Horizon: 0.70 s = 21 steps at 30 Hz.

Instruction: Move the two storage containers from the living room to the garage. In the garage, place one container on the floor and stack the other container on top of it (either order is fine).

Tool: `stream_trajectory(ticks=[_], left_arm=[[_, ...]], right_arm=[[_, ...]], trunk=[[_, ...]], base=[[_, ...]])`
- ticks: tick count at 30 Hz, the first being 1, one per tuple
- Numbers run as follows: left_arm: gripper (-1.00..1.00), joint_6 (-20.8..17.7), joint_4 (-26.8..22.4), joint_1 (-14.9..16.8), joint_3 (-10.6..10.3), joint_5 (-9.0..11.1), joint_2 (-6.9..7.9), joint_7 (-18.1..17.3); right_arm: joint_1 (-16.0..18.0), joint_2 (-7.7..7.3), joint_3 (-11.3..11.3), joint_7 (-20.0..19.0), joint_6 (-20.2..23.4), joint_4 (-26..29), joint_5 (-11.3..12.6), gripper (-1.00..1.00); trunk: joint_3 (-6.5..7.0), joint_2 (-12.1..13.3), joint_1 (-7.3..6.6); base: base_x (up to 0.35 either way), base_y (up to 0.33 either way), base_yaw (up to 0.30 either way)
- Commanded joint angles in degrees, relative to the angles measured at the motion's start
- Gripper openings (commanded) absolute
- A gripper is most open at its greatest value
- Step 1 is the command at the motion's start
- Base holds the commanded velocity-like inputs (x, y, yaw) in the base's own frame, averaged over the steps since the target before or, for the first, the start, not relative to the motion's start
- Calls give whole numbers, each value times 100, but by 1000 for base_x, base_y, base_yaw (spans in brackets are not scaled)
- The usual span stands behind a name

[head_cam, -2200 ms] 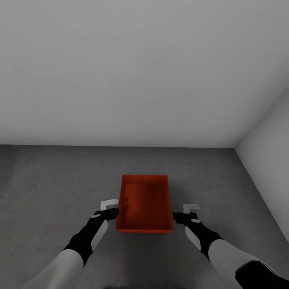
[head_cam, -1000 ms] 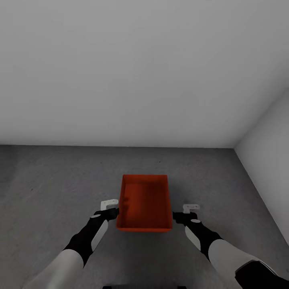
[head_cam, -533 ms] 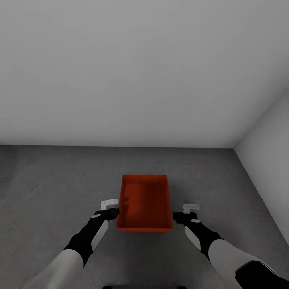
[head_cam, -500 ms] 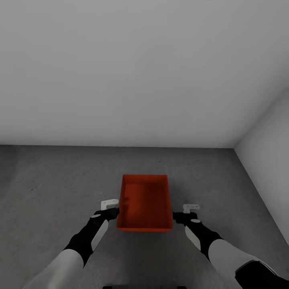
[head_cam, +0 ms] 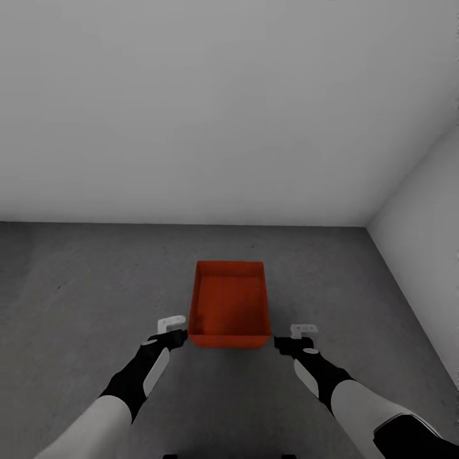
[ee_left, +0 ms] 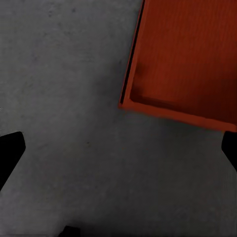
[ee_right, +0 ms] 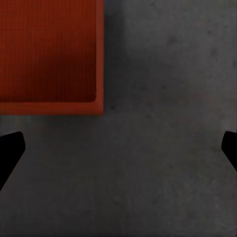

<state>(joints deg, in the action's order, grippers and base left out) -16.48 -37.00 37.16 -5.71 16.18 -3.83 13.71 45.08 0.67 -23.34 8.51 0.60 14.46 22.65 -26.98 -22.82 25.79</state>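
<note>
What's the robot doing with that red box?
The robot has one orange-red bin sitting on the grey floor, near a corner of plain white walls. Its left gripper and right gripper are both open, one on each side of the bin, and neither is touching it.

Both arms reach forward and down in the head view, each with a white upper part and a black forearm. The left gripper is at the end of the left arm and the right gripper at the end of the right arm, and they are at about the same height, well apart from each other. In each wrist view the dark fingers stand at the two edges with a wide gap between them, so both grippers are spread wide and hold nothing.
</note>
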Motion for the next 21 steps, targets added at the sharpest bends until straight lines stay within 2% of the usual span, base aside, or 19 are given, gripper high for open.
stream_trajectory(ticks=[1, 21], left_arm=[[100, -22, -9, 2, -28, 57, 5, 53], [100, -30, 66, 2, -27, 50, 7, 59]], right_arm=[[5, -2, -49, 36, 5, 5, 44, 100], [7, 3, -57, 40, -5, -56, 46, 100]], trunk=[[-8, -10, 0], [-8, -10, 0]], base=[[-323, 0, 0], [-323, 0, 0]])
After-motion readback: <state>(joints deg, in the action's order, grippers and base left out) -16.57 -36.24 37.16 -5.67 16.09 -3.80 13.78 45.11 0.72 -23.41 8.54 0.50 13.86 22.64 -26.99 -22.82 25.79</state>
